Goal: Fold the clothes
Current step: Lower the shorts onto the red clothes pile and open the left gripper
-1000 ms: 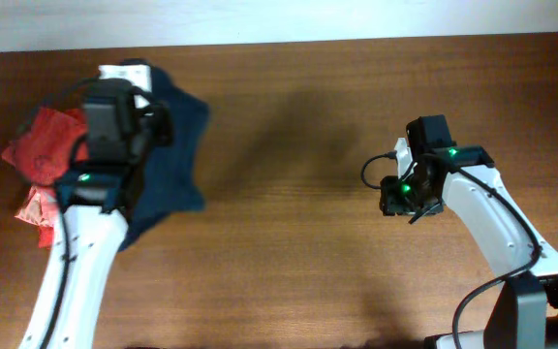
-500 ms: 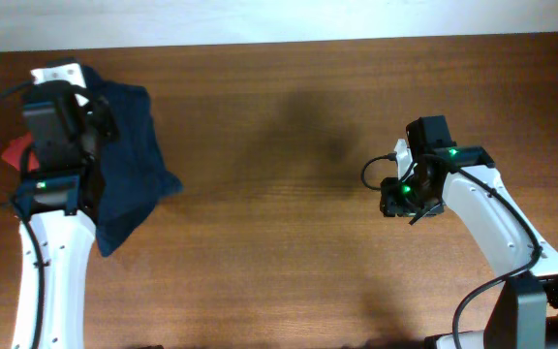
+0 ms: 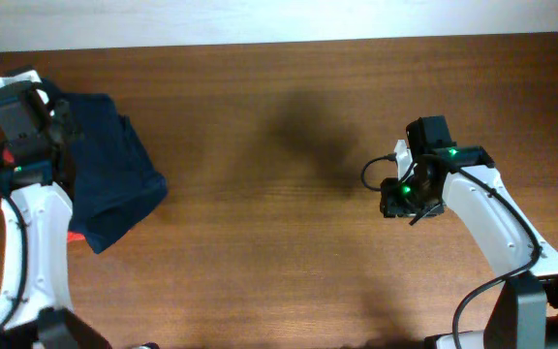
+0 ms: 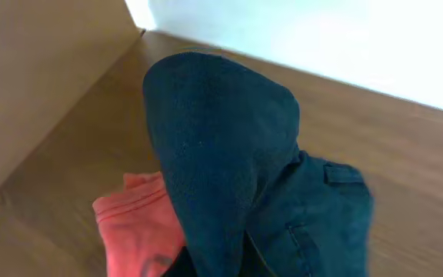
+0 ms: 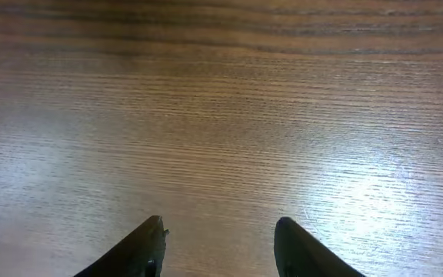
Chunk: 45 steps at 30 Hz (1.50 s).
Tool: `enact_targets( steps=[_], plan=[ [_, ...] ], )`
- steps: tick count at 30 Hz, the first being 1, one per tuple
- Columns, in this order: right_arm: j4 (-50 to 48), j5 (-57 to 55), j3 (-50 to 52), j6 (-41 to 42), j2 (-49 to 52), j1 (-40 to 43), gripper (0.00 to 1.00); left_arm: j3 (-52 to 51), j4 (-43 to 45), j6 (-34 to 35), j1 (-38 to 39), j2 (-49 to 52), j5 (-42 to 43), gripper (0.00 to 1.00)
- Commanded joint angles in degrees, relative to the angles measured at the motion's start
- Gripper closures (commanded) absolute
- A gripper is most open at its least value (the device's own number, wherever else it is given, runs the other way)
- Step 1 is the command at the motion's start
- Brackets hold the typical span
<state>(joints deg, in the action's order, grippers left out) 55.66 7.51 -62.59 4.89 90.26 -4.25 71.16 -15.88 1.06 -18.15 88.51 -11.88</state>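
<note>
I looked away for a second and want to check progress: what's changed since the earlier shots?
The left arm swung toward the table's left edge, dragging the navy garment along, now covering most of the red pile. The right arm and its open end effector stayed put.

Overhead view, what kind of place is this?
Probably a robot lab bench: a left arm and right arm at a wooden table, plain white wall behind, handling a navy garment.
</note>
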Motion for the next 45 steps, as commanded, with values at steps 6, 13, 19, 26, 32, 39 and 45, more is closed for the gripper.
enact_targets(
  steps=[6,13,19,26,32,39,45],
  plan=[
    [0.52,-0.63,-1.03,-0.20,-1.03,0.15,0.49,0.63,2.67,-0.68,-7.52,2.29,-1.03,0.99],
    [0.52,-0.63,-1.03,-0.20,-1.03,0.15,0.49,0.63,0.68,-0.61,-11.47,2.67,-0.98,0.21],
    [0.52,-0.63,-1.03,-0.22,-1.03,0.15,0.49,0.63,-1.60,1.29,-11.67,2.67,0.81,0.01],
    [0.50,-0.63,-1.03,-0.22,-1.03,0.15,0.49,0.63,-1.75,1.27,-11.63,2.67,7.21,0.01],
    [0.55,-0.63,-1.03,-0.22,-1.03,0.15,0.49,0.63,-1.20,1.27,-11.63,2.64,8.09,0.51],
    [0.52,-0.63,-1.03,-0.22,-1.03,0.15,0.49,0.61,-0.44,1.25,-11.63,3.23,12.13,0.99],
    [0.83,-0.63,-1.03,-0.20,-1.03,0.15,0.49,0.57,1.53,1.22,-11.65,9.29,10.10,0.99]
  ],
)
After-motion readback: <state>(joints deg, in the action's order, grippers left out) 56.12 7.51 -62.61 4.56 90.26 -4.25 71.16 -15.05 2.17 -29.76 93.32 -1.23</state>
